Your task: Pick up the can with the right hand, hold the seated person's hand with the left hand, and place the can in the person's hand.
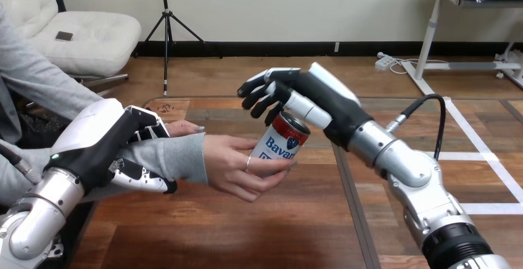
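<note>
Left hand point(108, 142): at the frame's left, it is clasping the person's wrist point(179, 158), with its fingers curling over the grey sleeve and its thumb under it.
Right hand point(308, 99): at upper centre, it is sitting right over the can's top; it is not gripping.
Can point(280, 142): it is tilting at the frame's centre, lying in the person's hand point(231, 167), which is wrapping its lower part.
Counter point(247, 232): wooden, it is lying below them all.

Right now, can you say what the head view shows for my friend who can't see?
The person's hand grips a tilted can above the wooden table, with the robot's right hand at the can's top. The robot's left hand is curled round the person's wrist.
</note>
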